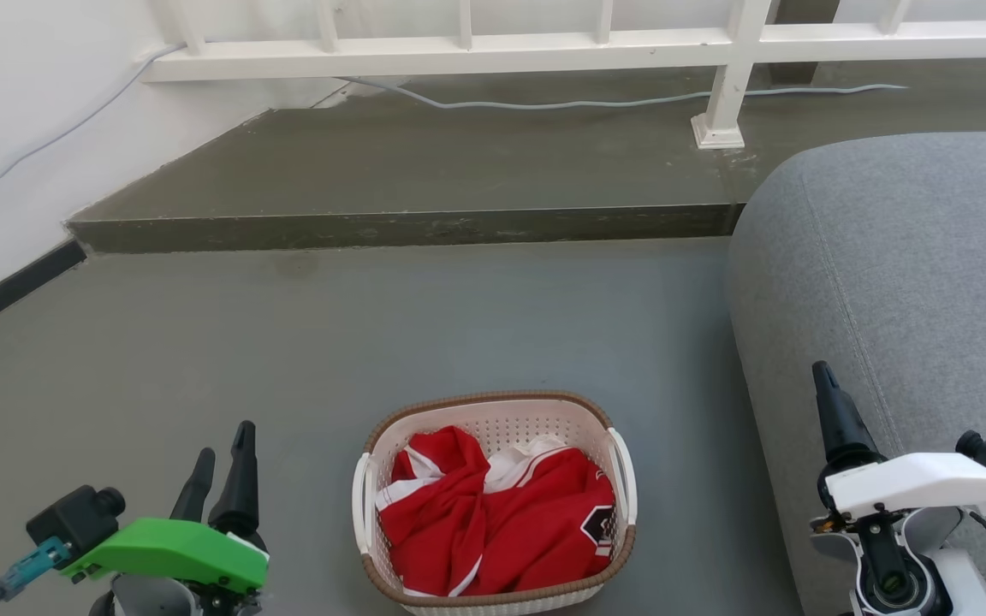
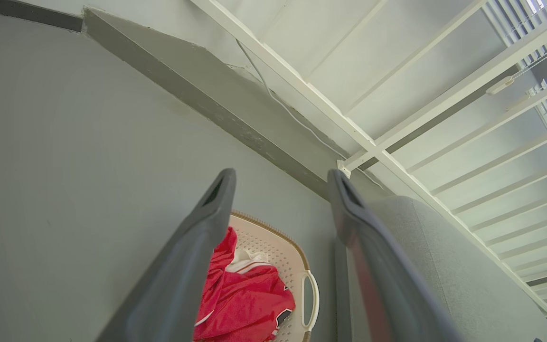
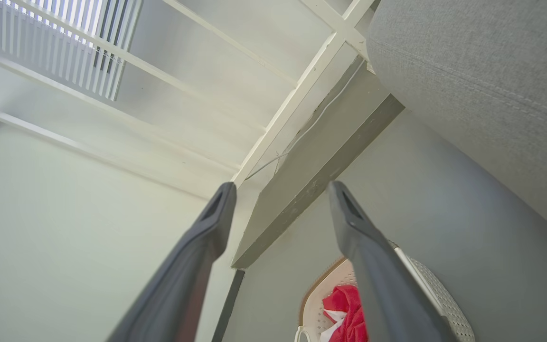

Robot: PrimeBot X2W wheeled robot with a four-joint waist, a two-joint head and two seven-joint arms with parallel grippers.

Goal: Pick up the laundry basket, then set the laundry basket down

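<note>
Basket (image 1: 510,421) sits on the grey floor (image 1: 288,342), bottom centre of the head view, red garment (image 1: 501,522) heaped inside. Sofa (image 1: 887,257) at right. Left gripper (image 1: 223,449) lower left, right gripper (image 1: 828,385) lower right, both well apart from basket.

Left wrist view: left gripper (image 2: 283,178) splayed, holding nothing; basket (image 2: 273,251) bottom centre.

Right wrist view: right gripper (image 3: 281,187) splayed, holding nothing; basket (image 3: 318,308) at bottom edge, right of centre.
</note>
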